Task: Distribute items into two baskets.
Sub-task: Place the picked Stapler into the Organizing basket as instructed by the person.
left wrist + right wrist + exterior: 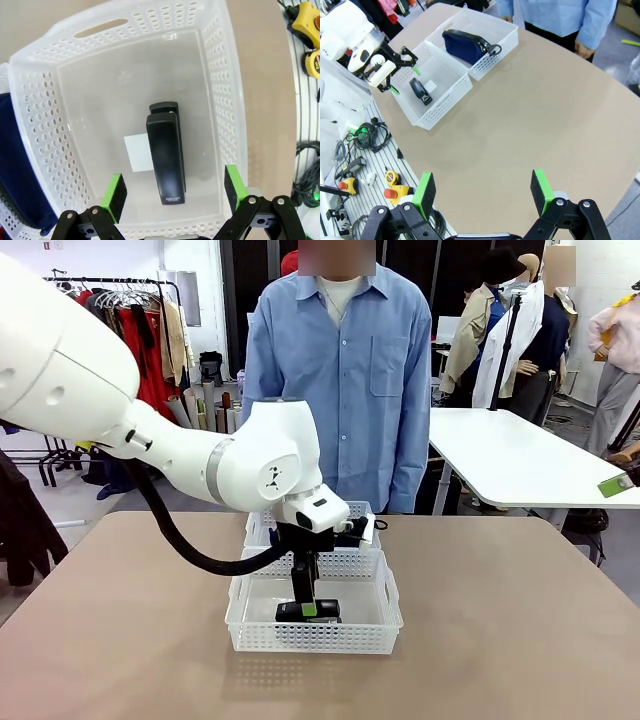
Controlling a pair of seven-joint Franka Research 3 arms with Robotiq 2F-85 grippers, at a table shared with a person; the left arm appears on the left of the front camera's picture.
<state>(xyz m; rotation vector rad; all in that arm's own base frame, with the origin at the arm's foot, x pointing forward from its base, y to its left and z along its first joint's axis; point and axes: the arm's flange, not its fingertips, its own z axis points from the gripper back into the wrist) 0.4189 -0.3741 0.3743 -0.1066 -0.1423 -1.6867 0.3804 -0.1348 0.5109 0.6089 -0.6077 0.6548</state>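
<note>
The left claw (172, 192) stands fully open, empty, above the stapler (166, 157), which lies flat in the near basket (220, 60), lower centre. The right claw (482, 192) hovers open, empty. The pouch (465, 45) occupies the far basket (505, 37), one item per basket.

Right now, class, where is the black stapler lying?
The stapler lies flat on the floor of the near basket, directly beneath the open left gripper, partly over a white label.
</note>
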